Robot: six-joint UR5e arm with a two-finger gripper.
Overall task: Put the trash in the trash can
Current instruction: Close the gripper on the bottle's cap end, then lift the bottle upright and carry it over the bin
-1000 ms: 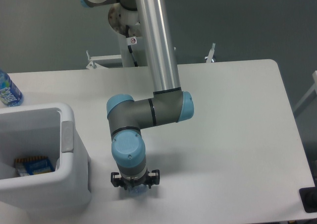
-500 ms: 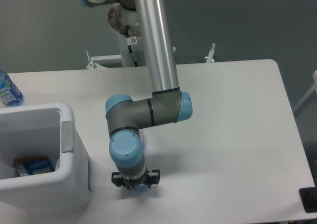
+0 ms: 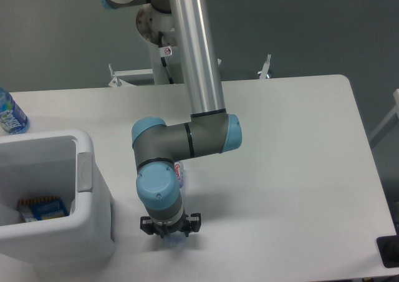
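One white trash can (image 3: pixel 93 188) sits at lower left, packets already inside. Right of it, the hand (image 3: pixel 169 231) presses down at the tabletop (image 3: pixel 293 170); its grip I can't tell. The bottle (image 3: pixel 179 171) peeks behind the arm, not yet binned.

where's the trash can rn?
The trash can sits at the lower-left edge of the camera view on the table, left of the gripper, with the blue-labelled water bottle behind it.

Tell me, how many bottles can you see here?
2: a blue-labelled water bottle at the table's far left edge, and a crushed bottle mostly hidden beneath the robot's wrist. Others may be hidden.
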